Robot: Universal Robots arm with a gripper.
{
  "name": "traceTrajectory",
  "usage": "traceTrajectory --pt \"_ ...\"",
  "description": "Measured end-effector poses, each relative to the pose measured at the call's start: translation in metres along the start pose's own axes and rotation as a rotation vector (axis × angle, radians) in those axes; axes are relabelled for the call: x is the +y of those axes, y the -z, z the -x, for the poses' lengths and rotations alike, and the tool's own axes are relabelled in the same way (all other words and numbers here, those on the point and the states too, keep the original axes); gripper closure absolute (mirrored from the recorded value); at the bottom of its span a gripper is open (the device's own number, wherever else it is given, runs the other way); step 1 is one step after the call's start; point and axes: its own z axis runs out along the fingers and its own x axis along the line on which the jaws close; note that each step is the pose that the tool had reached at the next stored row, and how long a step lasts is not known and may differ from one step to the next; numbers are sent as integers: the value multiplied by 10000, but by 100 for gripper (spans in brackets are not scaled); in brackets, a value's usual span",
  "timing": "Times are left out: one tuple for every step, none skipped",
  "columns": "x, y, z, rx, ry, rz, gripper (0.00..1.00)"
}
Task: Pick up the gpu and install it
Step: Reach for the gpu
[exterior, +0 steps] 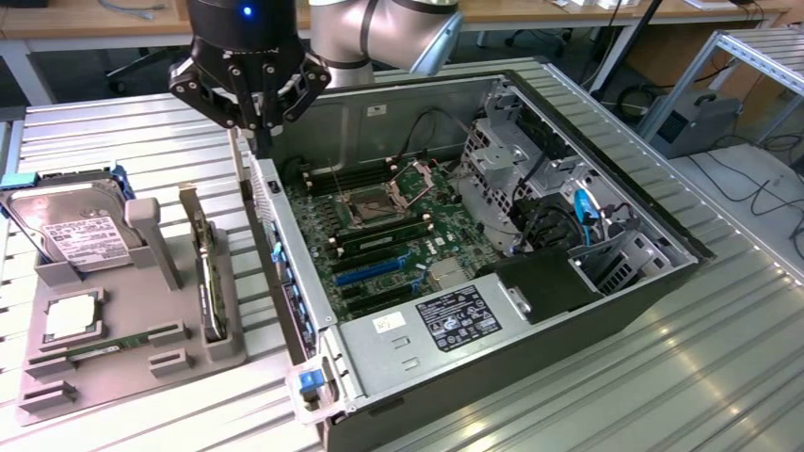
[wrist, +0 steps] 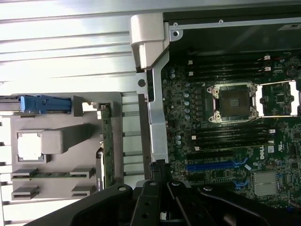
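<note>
Tool (exterior: 260, 141) closed above case wall (exterior: 266, 202); gpu (wrist: 107, 141) edge-on in tray (wrist: 87, 141).

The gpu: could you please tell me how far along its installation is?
Done: nothing yet; the gpu stands on edge in the grey holder, outside the case. In hand: the gripper, shut and empty, hangs over its wall. Left: pick-up and install; the blue slot is bare.
</note>
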Motion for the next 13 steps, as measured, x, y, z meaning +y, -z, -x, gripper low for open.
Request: traceTrajectory --pt "0 0 -2 0 0 -1 89" --pt "0 0 -5 1 0 -1 89" --pt "-1 0 -8 1 0 -1 89" --pt "-1 -1 -13 1 -1 0 89" --pt "-1 -1 -16 1 0 0 89" --pt "-1 -1 -19 0 0 0 89" --pt "-2 -1 -22 1 0 -1 89" --pt "-2 -1 -25 0 0 -1 89" --pt "-2 -1 -28 0 -1 0 89" --pt "-2 -1 -31 1 -1 -1 89" --pt "-3 -1 -34 1 0 0 89" --pt "-3 -1 -37 0 0 -1 89" --pt "-3 -1 -39 0 0 0 89"
